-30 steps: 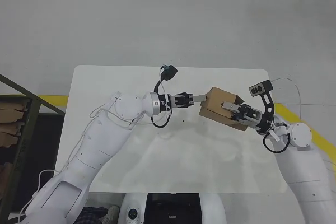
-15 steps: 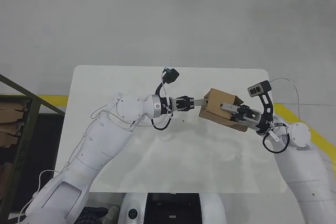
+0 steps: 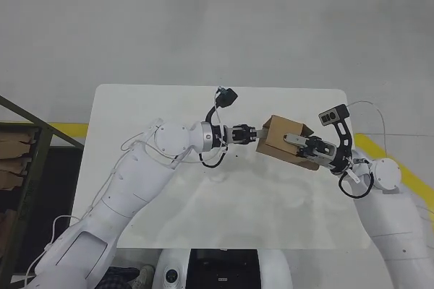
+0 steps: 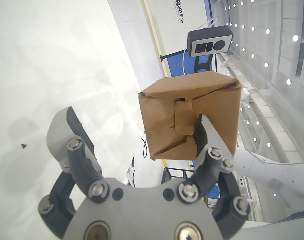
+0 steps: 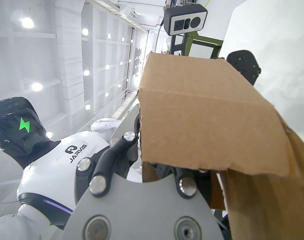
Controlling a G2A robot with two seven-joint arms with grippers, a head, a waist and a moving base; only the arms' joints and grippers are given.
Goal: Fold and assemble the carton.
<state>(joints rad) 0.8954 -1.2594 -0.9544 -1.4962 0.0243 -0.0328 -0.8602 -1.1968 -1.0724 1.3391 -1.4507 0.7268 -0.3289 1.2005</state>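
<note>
Closing in: left tool (image 4: 135, 121), jaws spread, is advancing onto end flaps (image 4: 182, 122) of carton (image 4: 218, 111) ahead | right tool (image 3: 301, 139) is clamping carton | tuck-in is starting.

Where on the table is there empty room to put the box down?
Bare table lies along the left edge, and in the wide strip between the carton and the near edge. It is crowded right of the middle, where the left end effector and right end effector meet the carton.
</note>
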